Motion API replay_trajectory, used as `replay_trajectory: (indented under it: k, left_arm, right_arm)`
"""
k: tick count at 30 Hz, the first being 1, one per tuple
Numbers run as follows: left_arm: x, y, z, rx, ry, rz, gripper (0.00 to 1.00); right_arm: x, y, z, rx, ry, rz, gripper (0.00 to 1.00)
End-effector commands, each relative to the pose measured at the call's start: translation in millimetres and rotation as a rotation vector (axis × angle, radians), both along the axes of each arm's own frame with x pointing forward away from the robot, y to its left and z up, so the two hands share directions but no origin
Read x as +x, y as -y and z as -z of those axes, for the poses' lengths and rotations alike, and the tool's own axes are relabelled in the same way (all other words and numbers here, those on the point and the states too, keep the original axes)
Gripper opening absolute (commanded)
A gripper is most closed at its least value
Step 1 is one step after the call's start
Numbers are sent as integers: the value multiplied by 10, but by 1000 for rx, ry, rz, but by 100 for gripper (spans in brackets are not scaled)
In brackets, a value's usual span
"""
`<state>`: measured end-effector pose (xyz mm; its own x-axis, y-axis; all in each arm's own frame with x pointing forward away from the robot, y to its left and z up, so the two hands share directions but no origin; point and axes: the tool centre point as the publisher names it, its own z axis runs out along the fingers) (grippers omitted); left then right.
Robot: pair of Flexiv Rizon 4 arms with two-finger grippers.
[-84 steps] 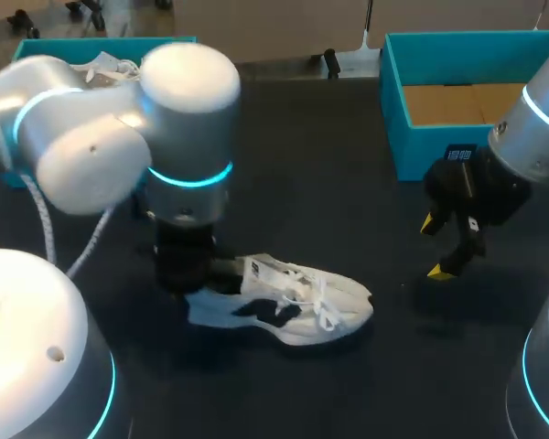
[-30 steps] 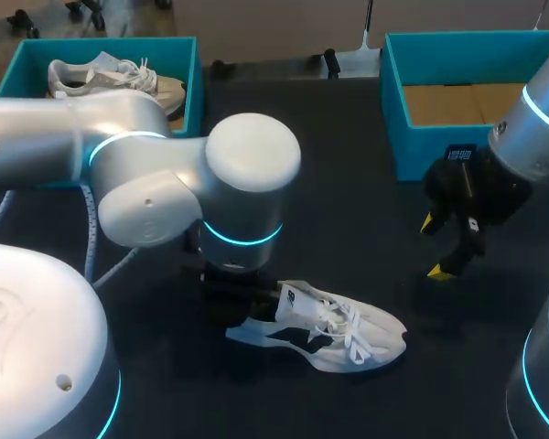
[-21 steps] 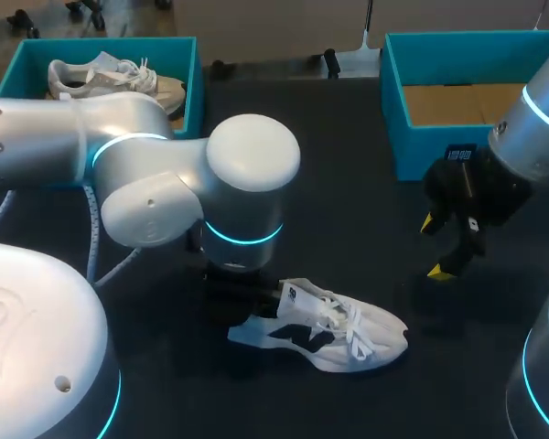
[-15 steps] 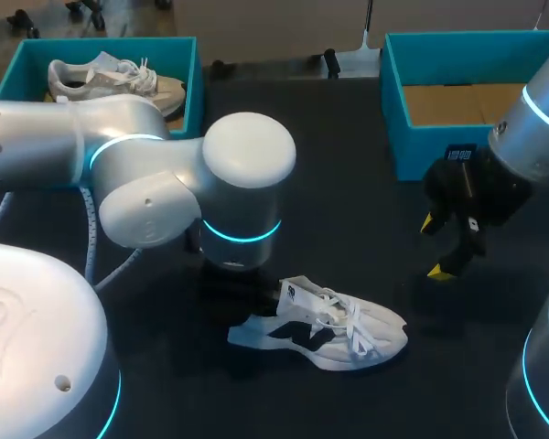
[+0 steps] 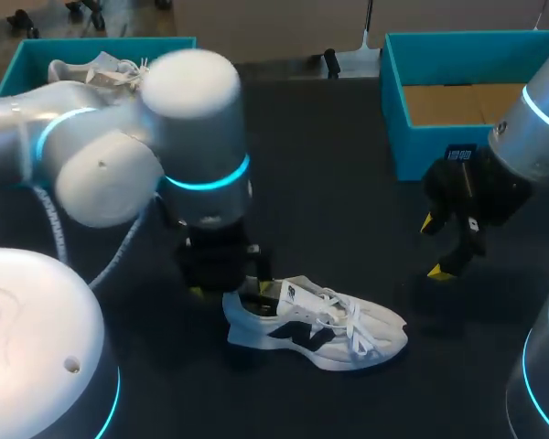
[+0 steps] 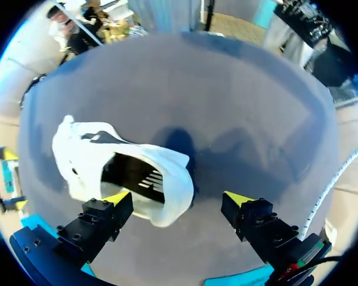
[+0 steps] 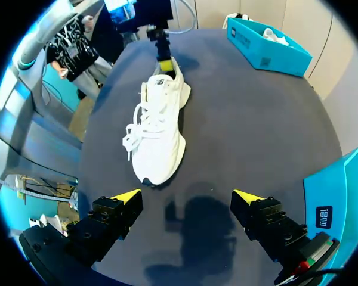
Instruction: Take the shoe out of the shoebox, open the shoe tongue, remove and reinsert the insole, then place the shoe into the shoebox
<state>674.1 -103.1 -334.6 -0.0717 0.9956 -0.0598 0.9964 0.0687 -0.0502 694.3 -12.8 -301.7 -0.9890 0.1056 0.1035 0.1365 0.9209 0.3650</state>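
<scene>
A white lace-up sneaker with a black side marking (image 5: 316, 329) lies on its sole on the dark bench (image 5: 329, 183), outside both boxes. The left pincer (image 5: 224, 285) hangs at the sneaker's heel. From the head view it can be seen below the bulky silver left arm (image 5: 119, 155).

In the left wrist view the left pincer (image 6: 178, 199) has its fingers wide apart, and the heel collar of the sneaker (image 6: 107, 161) sits between them. It lies close to one finger and clear of the other. Whether it touches the near finger cannot be told.

The right pincer (image 5: 435, 247) hangs over bare bench, well apart from the sneaker and in front of the open teal shoebox with a brown cardboard floor (image 5: 403, 110). In the right wrist view the right pincer (image 7: 187, 196) is spread open with nothing between its fingers. The sneaker (image 7: 158, 131) lies ahead of it, toe nearest and laces up, with the left pincer (image 7: 162, 56) at its far heel.

The head view shows a second teal box (image 5: 27, 50) at the far left, holding another pale sneaker (image 5: 96, 66).

A small dark tag with white print (image 5: 459, 154) sits on the front of the right teal shoebox, and a logo patch (image 5: 288, 293) marks the sneaker's tongue.
</scene>
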Motion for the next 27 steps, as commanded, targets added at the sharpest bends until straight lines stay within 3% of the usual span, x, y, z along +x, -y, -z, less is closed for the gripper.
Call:
replay_trajectory:
  k: [1, 2, 5, 6, 7, 18, 22, 24, 26, 27]
  left_arm:
    - [-137, -355, -328, -232, -33, -79, 100]
    - [-167, -377, -367, -287, -90, -99, 100]
    - [-235, -436, -432, -314, -121, -206, 100]
    - [-236, -459, -448, -292, -142, -230, 100]
    - [-239, -489, -476, -194, -87, -287, 100]
    - [-239, -489, -476, -194, -87, -287, 100]
    - [-244, -579, -360, -186, -104, -365, 100]
    - [-205, -769, -245, -237, -200, -499, 100]
    - [-201, -818, -235, -258, -228, -506, 100]
    - [-153, -993, -215, -359, -322, -595, 100]
  right_arm:
    - [-9, -4, 1, -4, 1, 2, 100]
    - [-9, -4, 1, -4, 1, 2, 100]
    - [-9, -4, 1, -4, 1, 2, 100]
    - [-9, -4, 1, -4, 1, 2, 100]
    - [-9, -4, 1, -4, 1, 2, 100]
    - [-9, -4, 1, -4, 1, 2, 100]
    - [-9, -4, 1, -4, 1, 2, 100]
    - [-9, -4, 1, -4, 1, 2, 100]
    - [-9, -4, 1, -4, 1, 2, 100]
    - [-9, -4, 1, -4, 1, 2, 100]
